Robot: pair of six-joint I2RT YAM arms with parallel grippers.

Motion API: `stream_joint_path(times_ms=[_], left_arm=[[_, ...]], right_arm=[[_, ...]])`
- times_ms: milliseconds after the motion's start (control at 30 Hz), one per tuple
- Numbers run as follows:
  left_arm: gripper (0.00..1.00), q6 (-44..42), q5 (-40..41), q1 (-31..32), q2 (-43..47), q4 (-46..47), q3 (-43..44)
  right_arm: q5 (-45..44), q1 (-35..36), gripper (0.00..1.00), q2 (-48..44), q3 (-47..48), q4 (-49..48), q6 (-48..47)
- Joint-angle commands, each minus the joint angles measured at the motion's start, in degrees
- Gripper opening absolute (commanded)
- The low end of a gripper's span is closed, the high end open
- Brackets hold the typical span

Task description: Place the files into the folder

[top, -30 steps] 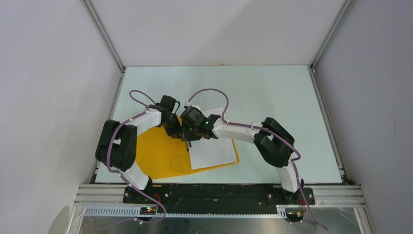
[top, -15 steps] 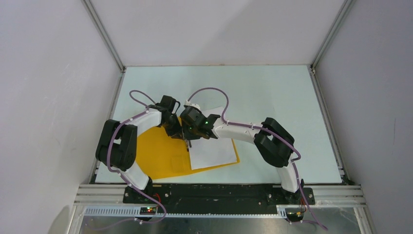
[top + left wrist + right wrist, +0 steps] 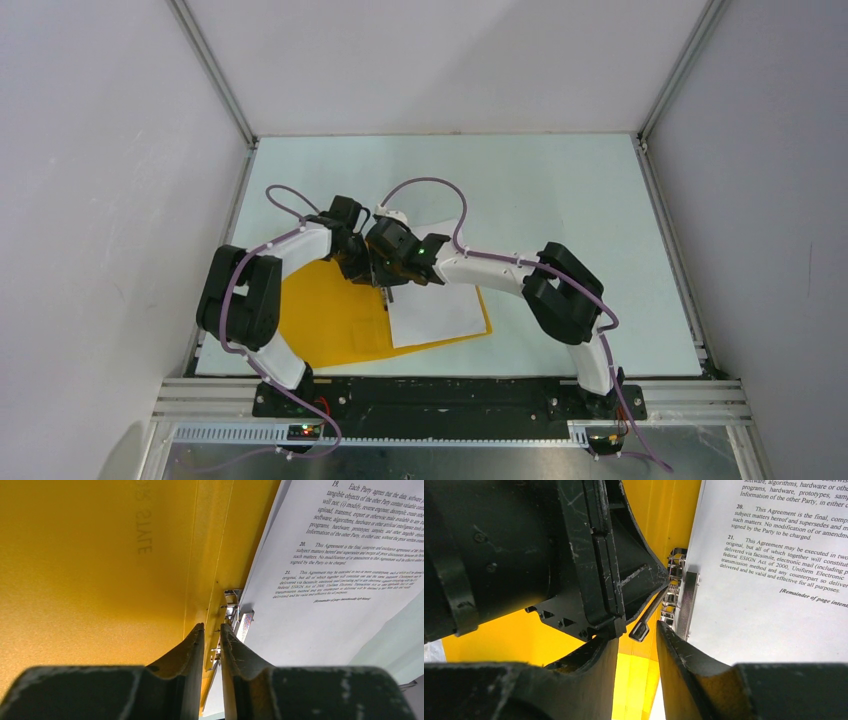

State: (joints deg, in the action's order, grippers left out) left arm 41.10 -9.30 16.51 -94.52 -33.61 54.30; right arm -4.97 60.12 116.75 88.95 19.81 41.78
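The orange-yellow folder point(image 3: 325, 322) lies open near the table's front edge. The files point(image 3: 437, 308), white printed sheets, rest on its right half. Both grippers meet over the spine. My left gripper point(image 3: 366, 268) stands with its jaws almost together point(image 3: 212, 627) on a thin bar that looks like the lever point(image 3: 642, 628) of the metal clip point(image 3: 685, 600). That lever slants up from the clip into the left fingers. My right gripper point(image 3: 388, 286) hangs just in front of it, open point(image 3: 638, 633), with the thin bar's free end at its gap, before the yellow spine point(image 3: 636, 680). The sheets' edge point(image 3: 724, 625) lies along the clip.
Pale green table surface point(image 3: 560, 190) extends behind and to the right of the folder. White walls and metal posts point(image 3: 215, 80) close in the sides and back. The arms' bases sit on the black bar point(image 3: 440, 398) at the near edge.
The right gripper's jaws have spread a little wider and its wrist has shifted slightly left. The left arm, folder and sheets have not moved.
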Motion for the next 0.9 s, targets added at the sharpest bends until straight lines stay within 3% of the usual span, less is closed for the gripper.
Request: stream_joint_path(times_ms=[0,867], left_arm=[[0.24,-0.14,-0.32,0.60,0.10,-0.37,0.45],[0.24,-0.22,-0.35,0.56,-0.17,-0.40,0.80]], right_arm=[[-3.21,0.17,0.38,-0.39,4.06,0.40,-0.47],[-3.14,0.86,0.20,0.75,2.89,3.40,-0.43]])
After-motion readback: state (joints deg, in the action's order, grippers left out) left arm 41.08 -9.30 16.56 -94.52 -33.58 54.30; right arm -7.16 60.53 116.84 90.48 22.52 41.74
